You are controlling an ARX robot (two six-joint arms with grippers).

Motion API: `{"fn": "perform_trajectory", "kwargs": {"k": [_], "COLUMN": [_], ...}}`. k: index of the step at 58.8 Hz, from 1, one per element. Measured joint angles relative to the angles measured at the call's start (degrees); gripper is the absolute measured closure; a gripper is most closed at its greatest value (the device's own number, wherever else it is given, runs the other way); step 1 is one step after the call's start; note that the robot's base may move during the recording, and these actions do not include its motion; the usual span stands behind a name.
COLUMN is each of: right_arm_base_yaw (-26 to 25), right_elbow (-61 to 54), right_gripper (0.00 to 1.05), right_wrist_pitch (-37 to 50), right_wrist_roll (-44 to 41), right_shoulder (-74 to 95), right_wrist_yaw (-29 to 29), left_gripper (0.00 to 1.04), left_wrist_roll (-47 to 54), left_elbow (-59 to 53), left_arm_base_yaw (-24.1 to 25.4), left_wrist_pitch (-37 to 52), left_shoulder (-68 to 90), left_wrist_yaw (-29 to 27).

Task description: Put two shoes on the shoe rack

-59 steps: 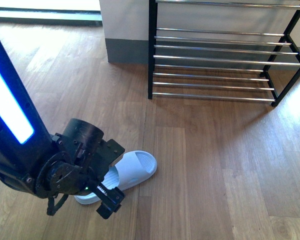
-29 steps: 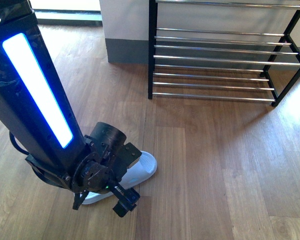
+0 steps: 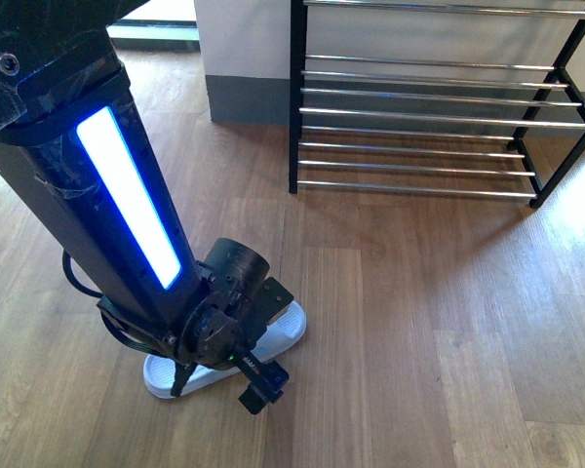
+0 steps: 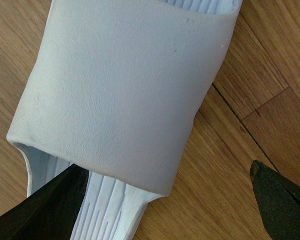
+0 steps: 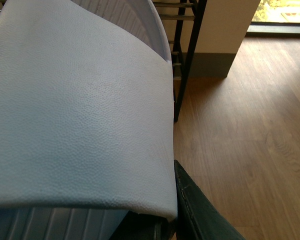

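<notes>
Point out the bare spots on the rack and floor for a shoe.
Every visible tier of the shoe rack is bare end to end. The floor between rack and slide is open too. Crowded only around that slide, where the left fingers straddle it.

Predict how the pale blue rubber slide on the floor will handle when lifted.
Pale blue rubber slide: probably light, since it looks like moulded foam. Its wide matte strap should flex slightly yet grip well. Flat sole, so unlikely to roll.

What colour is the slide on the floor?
Pale blue; rubber slide shows best in left wrist view.
</notes>
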Motion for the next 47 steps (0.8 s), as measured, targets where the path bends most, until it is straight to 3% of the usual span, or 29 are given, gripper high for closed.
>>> {"fn": "perform_trajectory", "kwargs": {"k": [19, 27, 35, 47], "right_arm_base_yaw": [0.0, 0.0, 0.0, 0.0], "right_elbow": [0.0, 0.0, 0.0, 0.0], "right_gripper": [1.03, 1.03, 1.03, 1.03], "right_wrist_pitch": [0.0, 0.0, 0.0, 0.0], "right_wrist_roll": [0.0, 0.0, 0.0, 0.0], "right_shoulder": [0.0, 0.0, 0.0, 0.0], "right_wrist_yaw": [0.0, 0.0, 0.0, 0.0], "left_gripper": [0.1, 0.26, 0.51, 0.76], "left_wrist_roll": [0.0, 0.2, 0.4, 0.4], "left_elbow": [1.8, 1.8, 1.7, 1.7], "left_arm_base_yaw": [-1.0, -1.1, -1.3, -1.4], "left_wrist_pitch": [-2.3, -2.5, -2.6, -2.3], "left_shoulder": [1.6, 1.8, 1.8, 1.8], "left_wrist_yaw": [0.7, 0.2, -0.4, -1.0]}}
